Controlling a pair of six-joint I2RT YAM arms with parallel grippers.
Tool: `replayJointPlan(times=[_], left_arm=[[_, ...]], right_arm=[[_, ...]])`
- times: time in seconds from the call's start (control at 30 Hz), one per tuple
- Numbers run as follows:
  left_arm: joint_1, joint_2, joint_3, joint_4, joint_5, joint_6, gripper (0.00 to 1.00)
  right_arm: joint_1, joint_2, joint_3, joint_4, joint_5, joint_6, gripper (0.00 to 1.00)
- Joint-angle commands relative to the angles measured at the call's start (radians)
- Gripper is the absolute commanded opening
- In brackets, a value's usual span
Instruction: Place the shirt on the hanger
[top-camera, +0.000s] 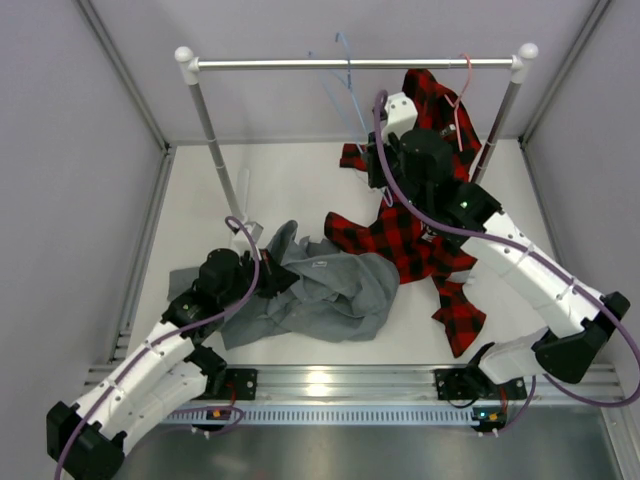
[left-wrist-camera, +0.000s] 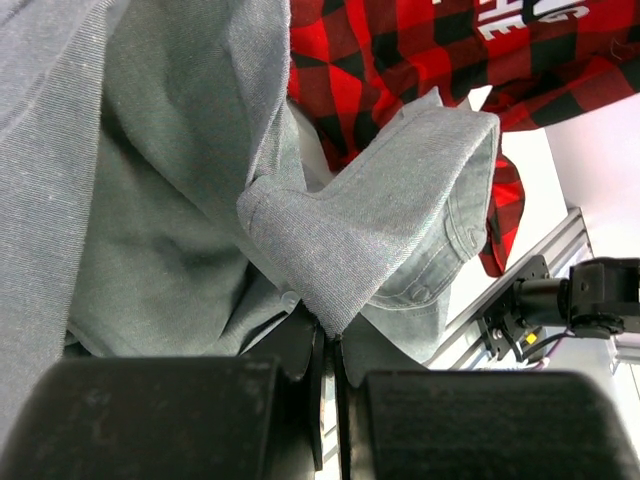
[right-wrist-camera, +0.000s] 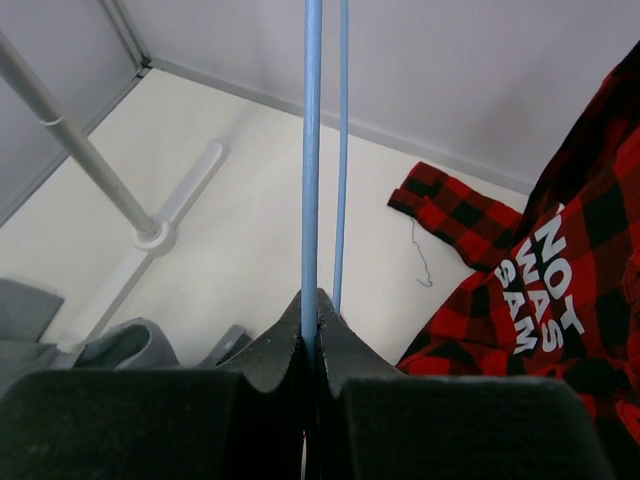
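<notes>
White counter (top-camera: 300, 190) between pale walls, a garment rail (top-camera: 350, 64) standing at the back. Well in front of the rail, heaped on the counter: the shirt (top-camera: 320, 290), one fold pinched tight in the left fingers (left-wrist-camera: 200, 420). Up at the rail: the hanger (right-wrist-camera: 312, 150), its thin wire clamped in the closed right fingers (right-wrist-camera: 270, 360). Toward the rail's right end, a plaid shirt (top-camera: 410, 240) trailing down onto the counter. Judged barely begun: both pieces gripped but well apart, with bringing together and threading shoulders over the frame left to do.

You had the shirt (top-camera: 320, 290) heaped on the table (top-camera: 290, 190) at front left. To its right, a 2nd shirt (top-camera: 400, 240) ran back toward the rail (top-camera: 300, 63) at the rear, where the hanger (right-wrist-camera: 312, 150) hung.
</notes>
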Motion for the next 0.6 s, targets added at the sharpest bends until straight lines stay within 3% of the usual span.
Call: replayJointPlan(times=[0.0,0.13,0.27,0.47,0.57], left_arm=[[0.001,0.010,0.061,0.007,-0.026,-0.011,0.00],[0.002,0.039,0.122,-0.044,-0.095,-0.012,0.00],[0.002,0.131,0.191,-0.062,-0.110,-0.029,0.00],[0.033,0.307,0.339,-0.067,-0.053,0.001,0.00],[0.060,0.376,0.394,-0.094,-0.044,0.017,0.00]], right_arm=[[-0.016,-0.067,0.050,0.011,-0.089,-0.014,0.00],[-0.024,-0.120,0.022,-0.027,-0.175,-0.042,0.00],[-0.025,-0.166,0.010,-0.168,-0.238,-0.059,0.00],[-0.025,-0.415,-0.233,-0.345,-0.410,-0.053,0.00],[-0.025,-0.636,-0.391,-0.426,-0.506,-0.014,0.00]])
